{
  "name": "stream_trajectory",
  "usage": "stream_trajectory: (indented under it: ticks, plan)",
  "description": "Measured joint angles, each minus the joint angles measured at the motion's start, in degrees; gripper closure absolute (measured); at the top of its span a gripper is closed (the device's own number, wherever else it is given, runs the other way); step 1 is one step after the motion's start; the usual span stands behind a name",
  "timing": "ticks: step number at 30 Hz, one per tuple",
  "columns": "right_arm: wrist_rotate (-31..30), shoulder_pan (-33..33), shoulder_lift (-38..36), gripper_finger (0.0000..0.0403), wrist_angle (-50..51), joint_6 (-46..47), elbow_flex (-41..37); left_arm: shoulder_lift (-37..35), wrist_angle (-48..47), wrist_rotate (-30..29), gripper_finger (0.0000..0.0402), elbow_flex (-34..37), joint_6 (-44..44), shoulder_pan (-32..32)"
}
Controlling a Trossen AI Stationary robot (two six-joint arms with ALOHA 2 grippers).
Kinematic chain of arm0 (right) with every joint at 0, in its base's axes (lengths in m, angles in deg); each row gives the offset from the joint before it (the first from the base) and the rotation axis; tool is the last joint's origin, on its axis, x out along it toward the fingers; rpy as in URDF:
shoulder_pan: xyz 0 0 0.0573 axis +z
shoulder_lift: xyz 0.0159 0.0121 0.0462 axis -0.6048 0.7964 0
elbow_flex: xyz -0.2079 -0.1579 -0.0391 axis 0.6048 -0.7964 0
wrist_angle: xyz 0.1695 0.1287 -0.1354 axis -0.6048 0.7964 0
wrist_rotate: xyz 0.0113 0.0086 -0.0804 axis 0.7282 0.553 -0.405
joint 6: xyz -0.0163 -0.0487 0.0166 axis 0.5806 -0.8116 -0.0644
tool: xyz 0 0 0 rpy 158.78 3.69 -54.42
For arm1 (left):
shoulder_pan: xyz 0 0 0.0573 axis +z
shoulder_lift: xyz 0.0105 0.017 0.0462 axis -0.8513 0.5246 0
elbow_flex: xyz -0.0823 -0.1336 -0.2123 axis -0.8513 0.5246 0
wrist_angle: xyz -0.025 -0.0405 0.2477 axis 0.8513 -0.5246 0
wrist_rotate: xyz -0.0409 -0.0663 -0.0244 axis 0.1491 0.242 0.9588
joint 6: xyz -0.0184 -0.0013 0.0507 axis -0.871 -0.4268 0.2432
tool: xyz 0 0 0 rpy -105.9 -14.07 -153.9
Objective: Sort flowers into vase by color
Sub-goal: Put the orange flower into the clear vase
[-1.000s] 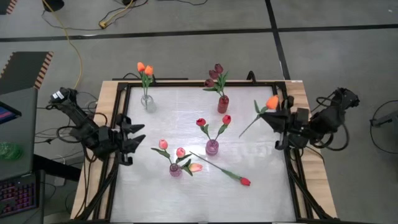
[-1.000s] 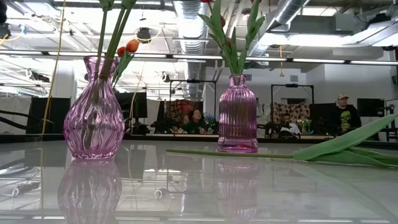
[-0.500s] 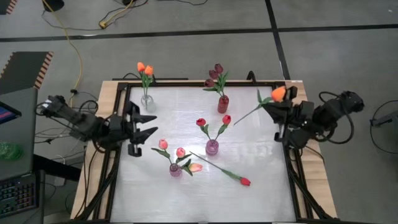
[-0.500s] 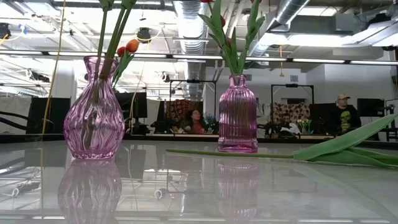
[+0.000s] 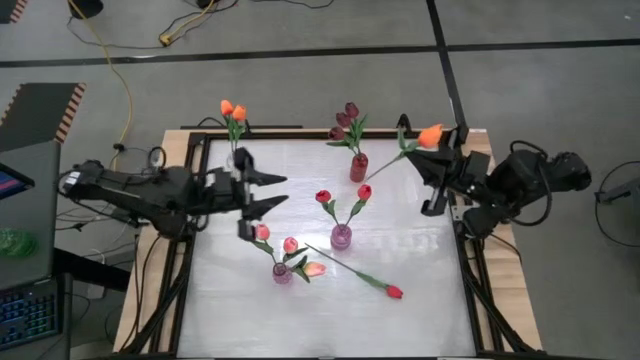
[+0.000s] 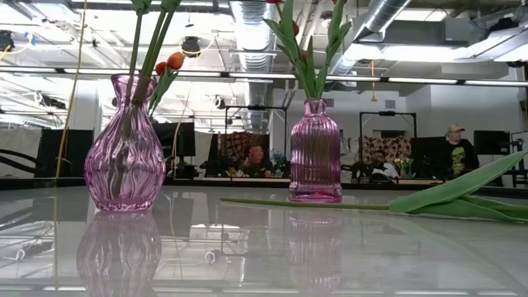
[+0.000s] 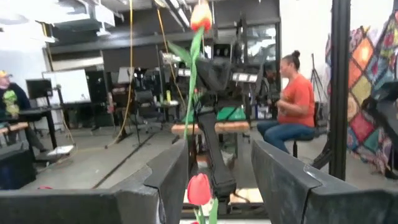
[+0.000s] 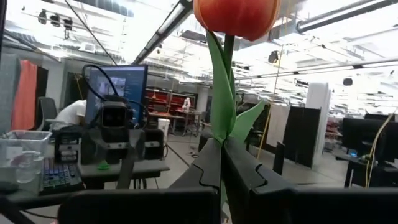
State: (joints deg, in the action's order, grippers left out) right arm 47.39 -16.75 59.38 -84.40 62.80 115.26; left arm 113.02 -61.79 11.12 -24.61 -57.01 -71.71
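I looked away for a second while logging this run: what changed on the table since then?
The left tool, open, reached out over the table toward the middle. The right tool, shut on the orange tulip, carried it toward the table's far edge, near the maroon vase. The vases and the loose red tulip stayed put.

The left arm reaches in from the left, its left gripper (image 5: 268, 190) partly open; the right gripper (image 5: 432, 160) is clamped tight near the far right corner.
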Motion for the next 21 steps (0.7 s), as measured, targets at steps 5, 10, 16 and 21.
stream_trajectory:
  ticks: [5,10,16,21]
  plan:
    - [1.32,-2.64,3.57,0.0372,0.01,-0.02,2.58,5.96,-4.66,5.14,0.0237,-6.53,-0.57,4.20]
    - [1.32,-5.00,6.15,0.0372,0.11,-0.02,3.59,11.60,-6.96,7.89,0.0237,-12.48,1.75,7.65]
    - [1.32,-7.17,7.68,0.0372,-0.02,-0.02,3.66,18.09,-7.48,7.86,0.0237,-18.42,5.98,10.55]
    - [1.32,-7.96,8.53,0.0371,0.06,0.00,3.66,23.86,-7.29,7.81,0.0237,-23.21,9.69,12.14]
